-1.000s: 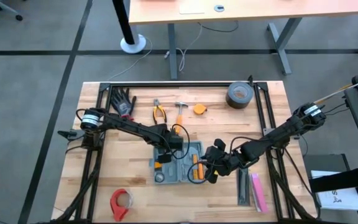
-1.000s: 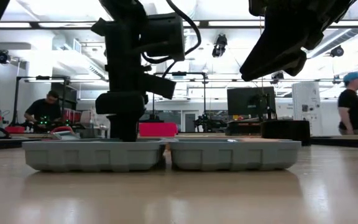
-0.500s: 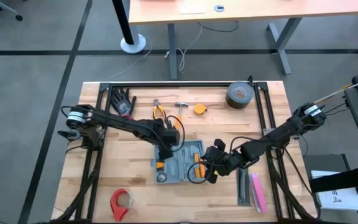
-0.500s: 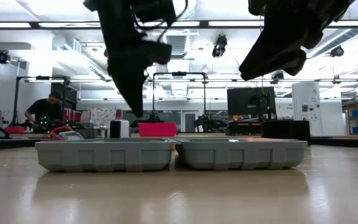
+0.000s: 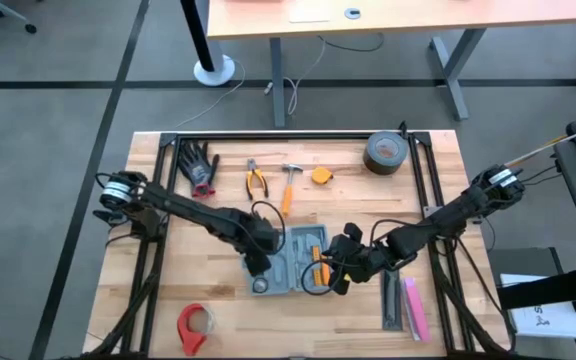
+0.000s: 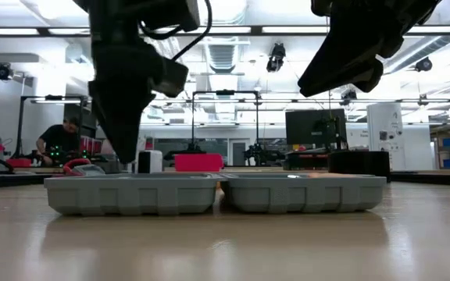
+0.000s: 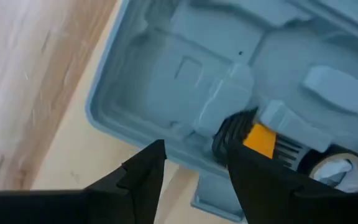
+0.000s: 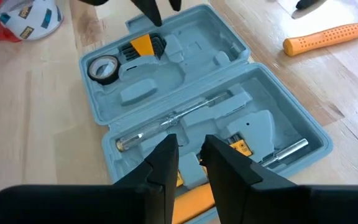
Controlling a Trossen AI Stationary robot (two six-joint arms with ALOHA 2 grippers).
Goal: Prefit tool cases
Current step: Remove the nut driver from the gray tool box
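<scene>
A blue-grey case (image 8: 197,118) with a paler grey tray was seen on the pale wood table (image 5: 438,330). Yellow and black bits (image 8: 143,46) and an orange handle (image 8: 194,202) were noted inside; an orange-handled hammer (image 5: 289,187), grey tape (image 5: 384,153), red dispenser (image 5: 194,325) and pink bar (image 5: 416,308) lay outside

The tool case (image 5: 290,262) lies opened flat near the middle of the wooden table, both blue-grey halves facing up. Its moulded slots hold a small roll of tape (image 8: 103,67), a yellow-and-black piece (image 8: 143,46) and a long metal shaft (image 8: 166,121).
</scene>
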